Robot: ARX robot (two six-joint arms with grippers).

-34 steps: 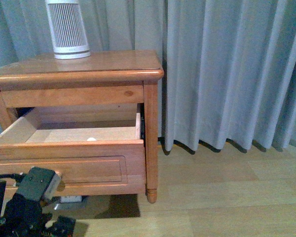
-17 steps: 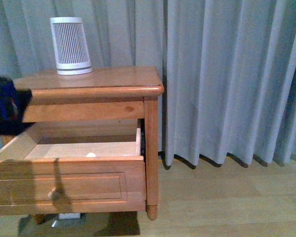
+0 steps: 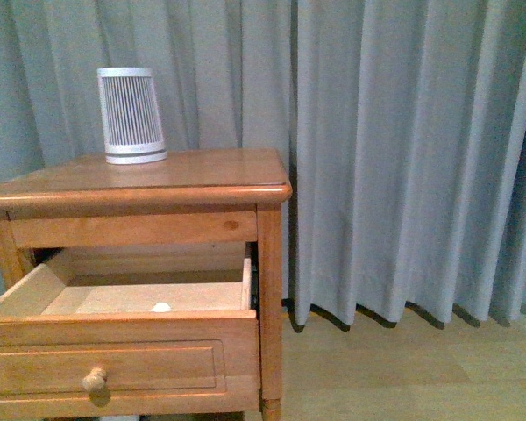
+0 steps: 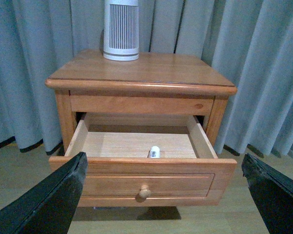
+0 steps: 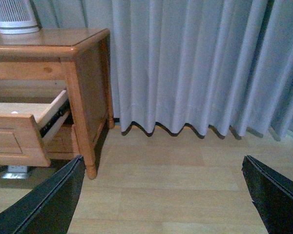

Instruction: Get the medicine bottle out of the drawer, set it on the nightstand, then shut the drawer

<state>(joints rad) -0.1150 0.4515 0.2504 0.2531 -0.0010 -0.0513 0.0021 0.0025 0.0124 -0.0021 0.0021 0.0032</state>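
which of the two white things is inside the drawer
The small bottle, on the open drawer floor just behind its front panel. The other, the tall ribbed cone, stands on the nightstand top.

this looks like a bedroom in a home: a small orange-brown wooden nightstand with a knobbed drawer stands in front of floor-length grey-blue curtains. the floor is pale wood-look planking, and a white ribbed tapered device, seemingly a small household appliance, sits on the nightstand's top.
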